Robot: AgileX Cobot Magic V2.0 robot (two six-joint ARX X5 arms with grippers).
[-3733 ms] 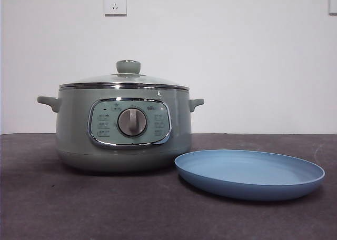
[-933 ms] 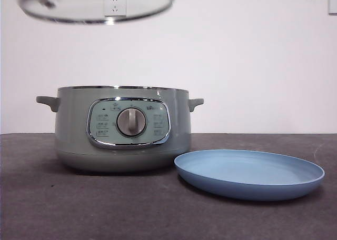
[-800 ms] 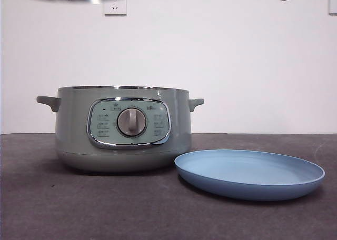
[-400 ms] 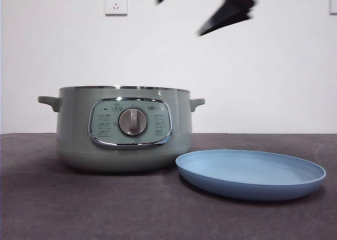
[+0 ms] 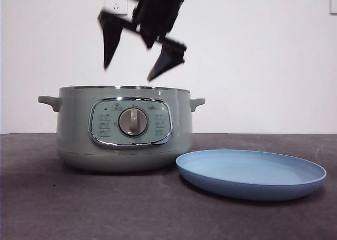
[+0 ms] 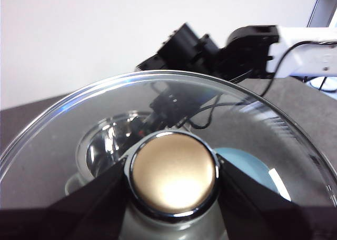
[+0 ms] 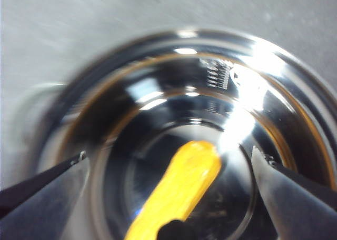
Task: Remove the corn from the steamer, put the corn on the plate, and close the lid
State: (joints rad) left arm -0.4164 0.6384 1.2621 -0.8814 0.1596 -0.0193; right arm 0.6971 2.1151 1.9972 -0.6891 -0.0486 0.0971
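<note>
**A:** Where are our hands?

**B:** Our right gripper (image 5: 130,66) hangs just above the open steamer (image 5: 124,127), its two black jaws spread wide with nothing between them. From its wrist camera we look straight down into the shiny steel bowl, where the corn (image 7: 176,190) lies on the bottom as a bright yellow cob, centred between the jaws. Our left gripper (image 6: 171,179) is pressed together on the lid (image 6: 84,135), pinching its round knob and holding the glass dome up in the air, out of the front camera's sight.

**A:** How do we expect the corn to handle?

**B:** We judge it light and stiff, but glossy and rounded, so probably slippery. Its ridges run lengthwise, so closing across the middle of its length should give the steadiest hold. The picture is blurred, so we cannot tell how the cob lies against the bowl wall.

**A:** And beyond the pot?

**B:** The blue plate (image 5: 251,172) lies on the dark table (image 5: 52,208) just beside the steamer, bare. The glass lid is likely heavier and breakable, so the knob is the sensible grip.
</note>
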